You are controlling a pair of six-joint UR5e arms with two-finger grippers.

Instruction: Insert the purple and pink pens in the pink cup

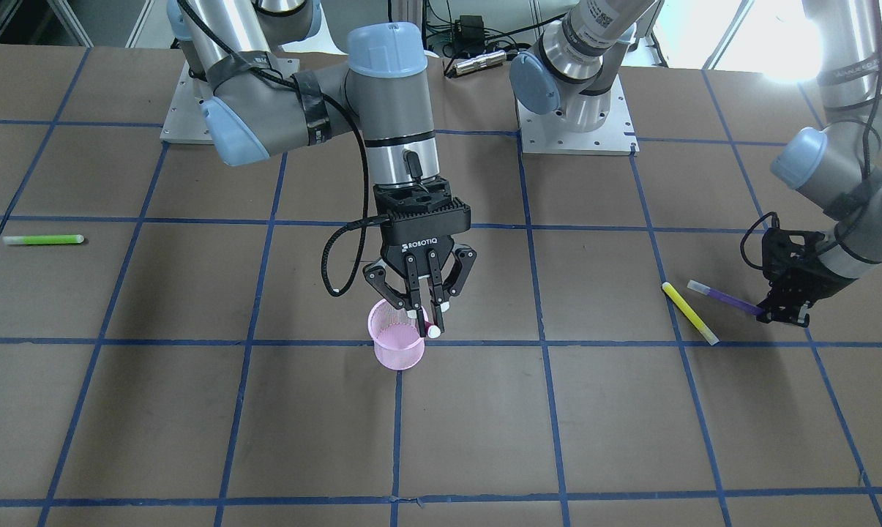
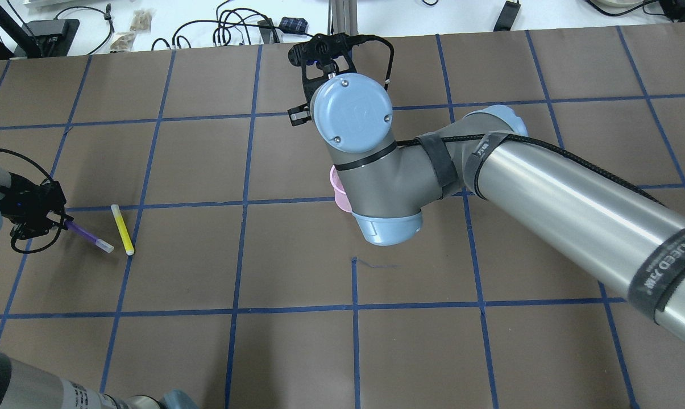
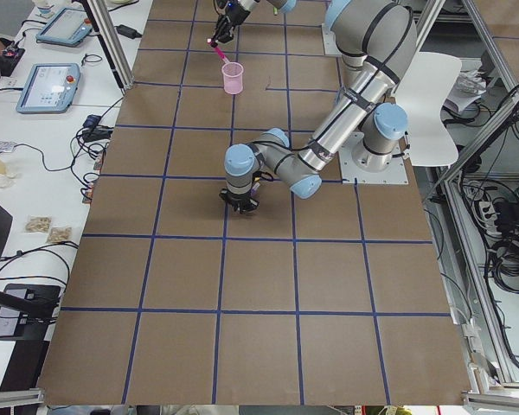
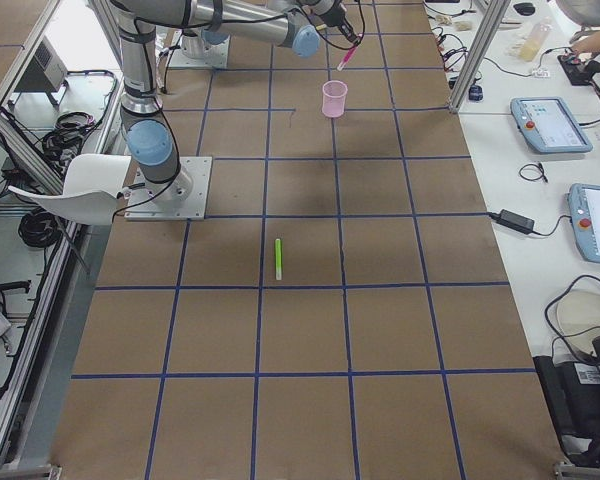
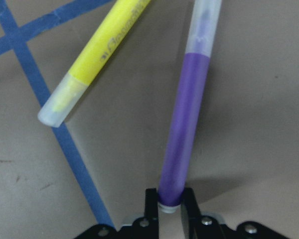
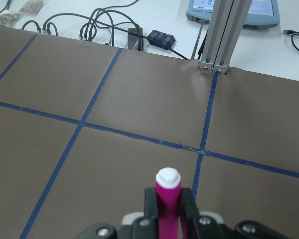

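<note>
The pink mesh cup (image 1: 395, 342) stands upright mid-table; it also shows in the overhead view (image 2: 336, 187), mostly hidden by the right arm. My right gripper (image 1: 426, 322) is shut on the pink pen (image 1: 432, 329) and holds it just above the cup's rim; the right wrist view shows the pen's white end (image 6: 168, 196) between the fingers. My left gripper (image 1: 781, 315) is shut on one end of the purple pen (image 1: 722, 296), low at the table; the left wrist view shows the pen (image 5: 187, 124) between the fingers.
A yellow pen (image 1: 689, 313) lies right beside the purple pen, also seen in the left wrist view (image 5: 97, 59). A green pen (image 1: 43, 239) lies far off on the robot's right side. The brown table surface (image 1: 631, 410) has blue tape grid lines.
</note>
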